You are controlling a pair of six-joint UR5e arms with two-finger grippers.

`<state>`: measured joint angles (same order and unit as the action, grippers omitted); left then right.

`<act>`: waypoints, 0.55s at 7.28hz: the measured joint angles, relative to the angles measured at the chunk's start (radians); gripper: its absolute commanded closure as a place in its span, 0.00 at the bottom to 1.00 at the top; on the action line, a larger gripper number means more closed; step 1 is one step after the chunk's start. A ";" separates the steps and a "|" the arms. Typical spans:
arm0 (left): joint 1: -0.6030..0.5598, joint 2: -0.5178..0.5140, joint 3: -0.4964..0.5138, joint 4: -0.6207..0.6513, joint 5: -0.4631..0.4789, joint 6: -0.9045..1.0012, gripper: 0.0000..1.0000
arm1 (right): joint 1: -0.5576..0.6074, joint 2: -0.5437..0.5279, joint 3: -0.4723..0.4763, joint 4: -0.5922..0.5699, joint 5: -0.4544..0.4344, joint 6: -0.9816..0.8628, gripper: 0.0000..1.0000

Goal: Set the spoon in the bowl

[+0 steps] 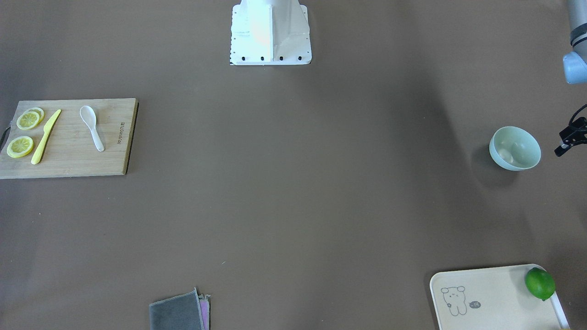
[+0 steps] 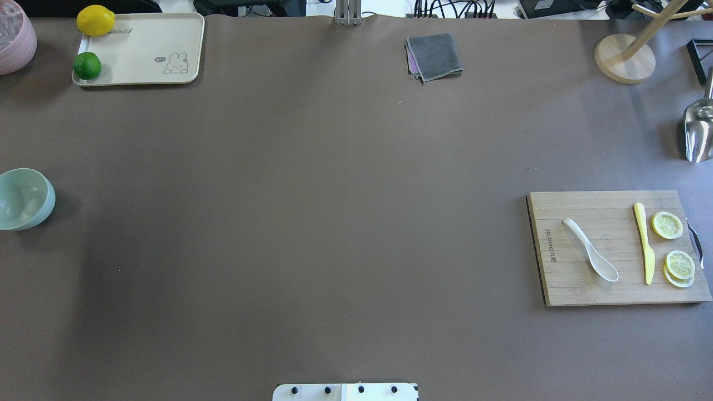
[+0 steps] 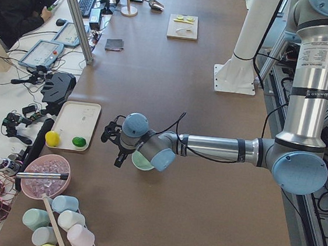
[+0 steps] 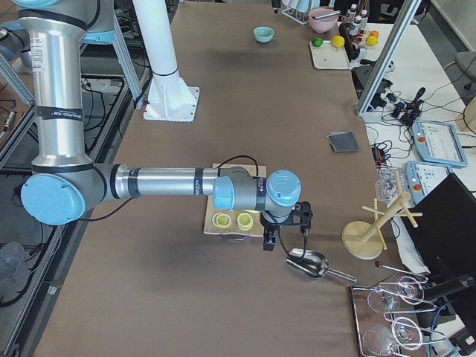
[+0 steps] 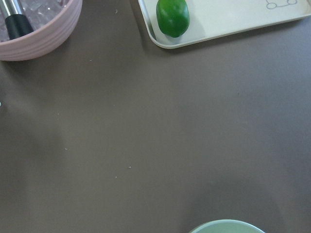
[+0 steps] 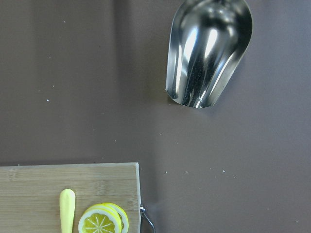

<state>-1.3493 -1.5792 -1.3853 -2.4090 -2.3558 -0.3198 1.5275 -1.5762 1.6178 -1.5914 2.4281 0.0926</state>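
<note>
The white spoon (image 1: 92,127) lies on a wooden cutting board (image 1: 69,160) at the robot's right end of the table, scoop toward the robot; it also shows in the overhead view (image 2: 590,256). The mint-green bowl (image 1: 514,147) stands at the opposite end (image 2: 22,199), upright. My left gripper (image 3: 113,144) hangs above the table just beyond the bowl; only its edge shows in the front view (image 1: 571,137), and the gripper is open. My right gripper (image 4: 286,227) hovers past the board's outer end; it is open.
A yellow knife (image 2: 643,242) and lemon slices (image 2: 667,225) share the board. A metal scoop (image 6: 209,53) lies beyond the board. A tray (image 2: 139,50) holds a lime (image 2: 87,65) and a lemon (image 2: 95,20). There is also a pink bowl (image 5: 34,29) and a grey cloth (image 2: 434,55).
</note>
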 measured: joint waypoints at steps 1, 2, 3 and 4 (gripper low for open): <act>0.016 -0.001 0.033 -0.037 -0.013 -0.001 0.02 | 0.000 0.000 0.002 0.001 -0.001 0.000 0.00; 0.036 -0.001 0.054 -0.051 -0.031 -0.002 0.02 | -0.001 0.000 0.002 0.001 -0.001 -0.001 0.00; 0.061 0.000 0.071 -0.055 -0.040 -0.005 0.03 | -0.001 0.000 0.002 0.001 -0.001 -0.001 0.00; 0.087 0.000 0.087 -0.056 -0.043 -0.007 0.03 | -0.001 0.000 0.002 0.001 -0.001 -0.001 0.00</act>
<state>-1.2618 -1.5793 -1.2984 -2.4655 -2.3992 -0.3270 1.5264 -1.5767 1.6201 -1.5903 2.4268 0.0920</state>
